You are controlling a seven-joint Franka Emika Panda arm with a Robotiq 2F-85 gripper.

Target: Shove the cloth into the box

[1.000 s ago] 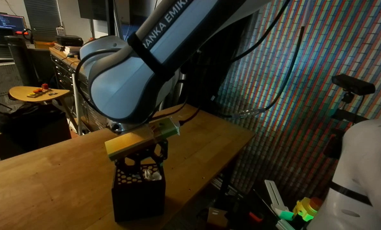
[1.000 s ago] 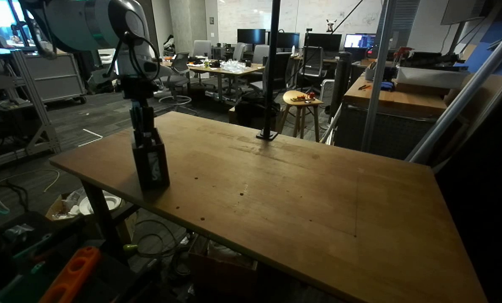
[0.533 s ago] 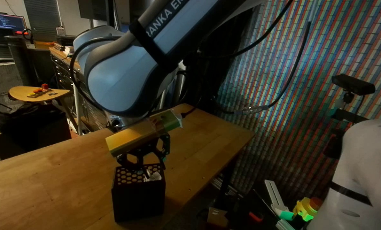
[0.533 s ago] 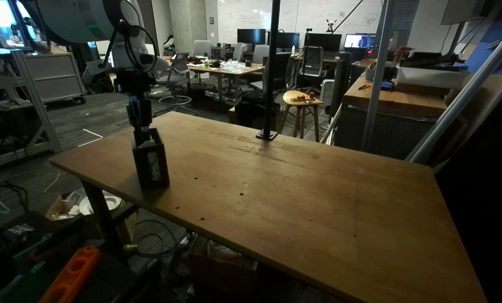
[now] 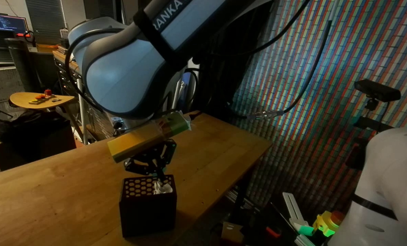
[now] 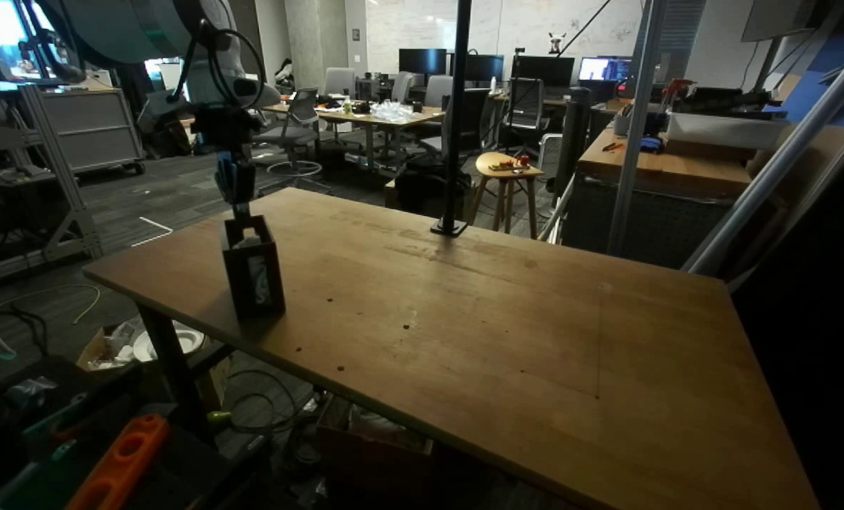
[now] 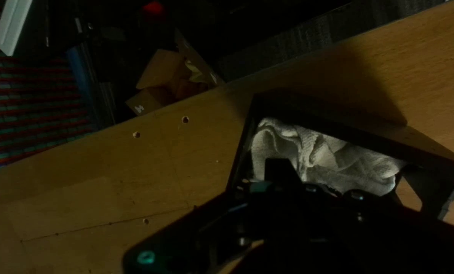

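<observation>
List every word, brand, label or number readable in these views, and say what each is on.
"RANKA", on the robot arm in an exterior view; lettering beyond it is cut off.
Monitor at far left: text too small to read.
Whiteboard: writing too faint to read.
Black box: pale marking, too unclear to read.
Cardboard box: white mark, too blurred to read.

Your gripper (image 7: 279, 166) is hiding the near part of the cloth (image 7: 328, 156) and box (image 7: 364, 137) in the wrist view.
</observation>
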